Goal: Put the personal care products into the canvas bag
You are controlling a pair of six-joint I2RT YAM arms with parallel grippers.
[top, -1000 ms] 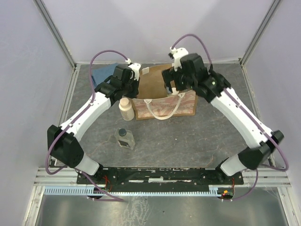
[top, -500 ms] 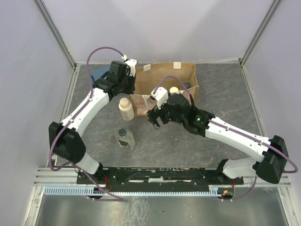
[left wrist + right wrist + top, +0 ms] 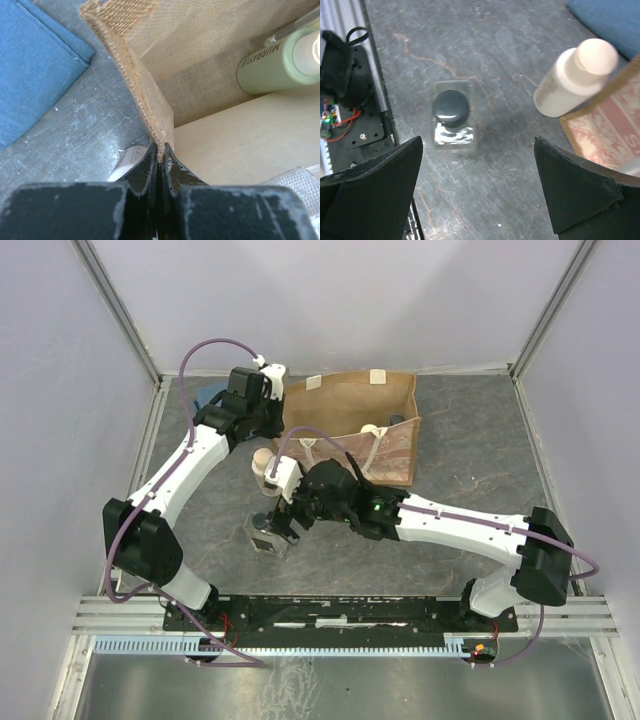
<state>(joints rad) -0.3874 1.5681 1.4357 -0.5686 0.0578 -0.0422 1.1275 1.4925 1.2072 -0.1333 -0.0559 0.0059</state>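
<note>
Bottle with dark cap (image 3: pixel 452 117) now stands below your right fingers (image 3: pixel 375 190), held apart, moved over from the bag (image 3: pixel 340 405); left fingers (image 3: pixel 145 172) stay clamped on its rim.

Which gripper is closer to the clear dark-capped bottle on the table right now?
Right. The right gripper hangs open close above the clear dark-capped bottle, which sits ahead of its fingers. The left gripper is farther back, shut on the canvas bag at its rim.
</note>
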